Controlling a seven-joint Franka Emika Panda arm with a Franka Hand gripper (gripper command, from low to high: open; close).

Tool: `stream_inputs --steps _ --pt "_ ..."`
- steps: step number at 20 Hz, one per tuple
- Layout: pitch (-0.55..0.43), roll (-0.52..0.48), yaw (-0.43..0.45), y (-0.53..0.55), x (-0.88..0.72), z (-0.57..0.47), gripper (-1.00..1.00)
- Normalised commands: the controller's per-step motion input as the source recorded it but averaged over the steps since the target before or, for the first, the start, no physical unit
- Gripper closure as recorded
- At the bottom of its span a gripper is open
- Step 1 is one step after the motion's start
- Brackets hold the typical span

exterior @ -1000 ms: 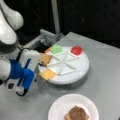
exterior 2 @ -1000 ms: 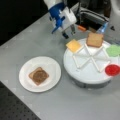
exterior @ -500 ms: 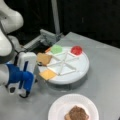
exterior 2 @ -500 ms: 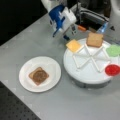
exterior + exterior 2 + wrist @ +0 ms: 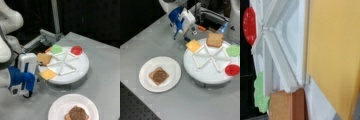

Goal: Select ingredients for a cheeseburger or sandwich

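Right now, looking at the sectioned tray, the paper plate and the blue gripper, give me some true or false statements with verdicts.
1. The yellow cheese square lies in the white sectioned round tray. True.
2. The white paper plate is bare. False: a brown toast square with a dark round patty sits on it.
3. The blue and white gripper holds the red disc. False: the disc lies in the tray.
4. The green leaf and the red disc occupy separate compartments. True.

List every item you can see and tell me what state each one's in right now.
gripper: beside the tray rim, nearest the cheese, holding nothing visible
yellow cheese square: flat in its tray compartment
toast square: in tray
green leaf: in tray
red disc: in tray
patty: on toast on paper plate
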Motion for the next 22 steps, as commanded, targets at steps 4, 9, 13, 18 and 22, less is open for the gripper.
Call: stream_inputs --steps 4,9,13,18,22 --pt "-0.131 0.322 0.138 -0.32 0.29 -0.19 -1.0" --pt "-0.117 0.294 0.164 -0.29 0.29 -0.15 -1.0" --pt "-0.11 0.302 0.146 -0.24 0.28 -0.11 -1.0" --pt "-0.098 0.29 0.138 -0.21 0.24 -0.1 -1.0" --pt "-0.106 0.273 0.13 -0.2 0.23 -0.1 -1.0"
